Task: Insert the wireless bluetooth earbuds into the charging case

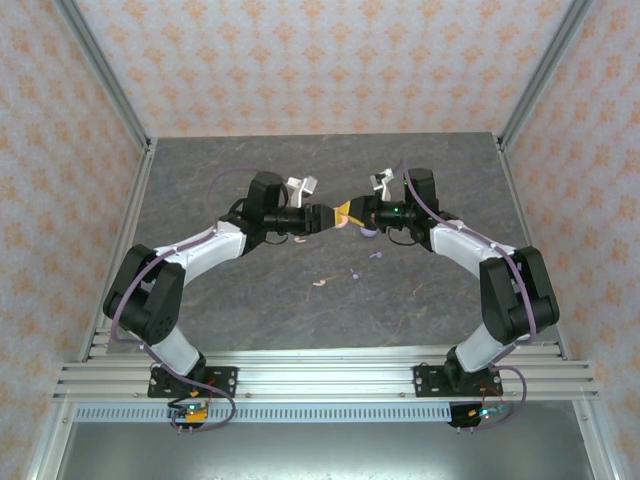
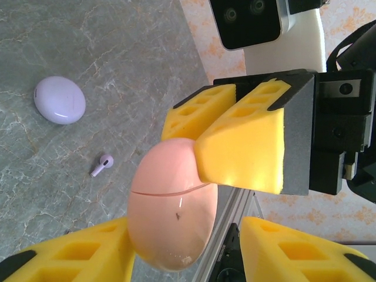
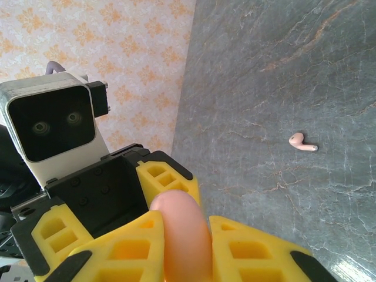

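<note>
The pink charging case (image 2: 173,194) is up in the air over the middle of the desk (image 1: 200,180), lid shut, seam visible. The right claw (image 3: 185,226) is clamped on one end of it. The left claw (image 2: 185,235) has its fingers apart around the other end with a gap on one side, so no grip there. Risk 1: the right claw has only a short bite on a smooth rounded shell, so the case could pivot or squirt out and drop onto the loose earbuds below. Risk 2: the lid is closed, and prying it against that pinch could twist the case free. Count: 2 cases, the pink one held and the lavender case (image 2: 59,100) lying near desk middle, slightly toward the right edge. 4 earbuds lie loose around desk middle toward the near edge: 2 lavender, e.g. lavender earbud (image 2: 101,165), and 2 pink, e.g. pink earbud (image 3: 302,143). The second pink one, beside the left arm, is tiny in the top view, so that's a soft count.
</note>
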Controlling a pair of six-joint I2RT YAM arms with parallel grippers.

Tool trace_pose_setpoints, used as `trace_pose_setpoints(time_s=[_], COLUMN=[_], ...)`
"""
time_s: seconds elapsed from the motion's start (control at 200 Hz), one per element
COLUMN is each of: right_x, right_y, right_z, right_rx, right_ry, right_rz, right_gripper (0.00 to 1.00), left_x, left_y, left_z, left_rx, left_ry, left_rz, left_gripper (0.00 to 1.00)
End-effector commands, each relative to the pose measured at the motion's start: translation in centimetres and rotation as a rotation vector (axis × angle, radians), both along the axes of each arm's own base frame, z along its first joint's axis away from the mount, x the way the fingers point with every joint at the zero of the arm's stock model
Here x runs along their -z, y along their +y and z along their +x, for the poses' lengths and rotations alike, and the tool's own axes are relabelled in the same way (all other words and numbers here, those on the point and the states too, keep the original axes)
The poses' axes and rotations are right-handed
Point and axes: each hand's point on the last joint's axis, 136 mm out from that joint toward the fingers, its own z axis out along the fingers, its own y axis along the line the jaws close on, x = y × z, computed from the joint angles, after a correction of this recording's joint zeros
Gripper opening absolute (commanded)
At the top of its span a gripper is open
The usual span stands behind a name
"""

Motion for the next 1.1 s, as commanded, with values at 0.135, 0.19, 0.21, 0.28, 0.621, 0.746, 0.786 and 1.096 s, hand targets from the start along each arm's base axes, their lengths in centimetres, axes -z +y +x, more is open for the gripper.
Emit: trace_pose_setpoints(time_s=[0.135, 0.19, 0.21, 0.28, 0.621, 0.746, 0.786, 1.096], right_x=[-2.5, -2.5, -2.5, -2.4, -2.2, -2.1, -2.2, -3.8], right_y=[0.6, 0.6, 0.6, 0.6, 0.7, 0.1, -0.3, -4.8], right_z=[-0.7, -0.8, -0.8, -0.9, -1.5, -1.5, -1.5, -2.9], right_rx=[-0.045, -0.049, -0.050, -0.052, -0.068, -0.038, -0.019, 0.142], right_ry=[-0.079, -0.077, -0.076, -0.077, -0.080, -0.093, -0.106, -0.224], right_rz=[0.023, 0.023, 0.023, 0.019, -0.008, -0.066, -0.095, -0.357], right_gripper=[0.20, 0.20, 0.20, 0.20, 0.25, 0.37, 0.43, 0.54], left_x=[-1.0, -0.9, -1.0, -0.9, -0.9, -1.0, -1.0, -3.4], left_y=[-0.9, -0.9, -0.9, -0.9, -1.2, -1.2, -1.1, 0.3], left_z=[-0.4, -0.4, -0.4, -0.4, -0.6, -0.7, -0.7, -0.8], left_rx=[0.040, 0.039, 0.038, 0.038, 0.040, 0.039, 0.037, -0.026], left_ry=[-0.029, -0.028, -0.030, -0.028, -0.031, -0.043, -0.049, -0.310], left_rz=[-0.015, -0.013, -0.013, -0.015, -0.019, -0.014, -0.007, 0.030], left_gripper=[0.47, 0.46, 0.45, 0.41, 0.17, 0.18, 0.18, 0.21])
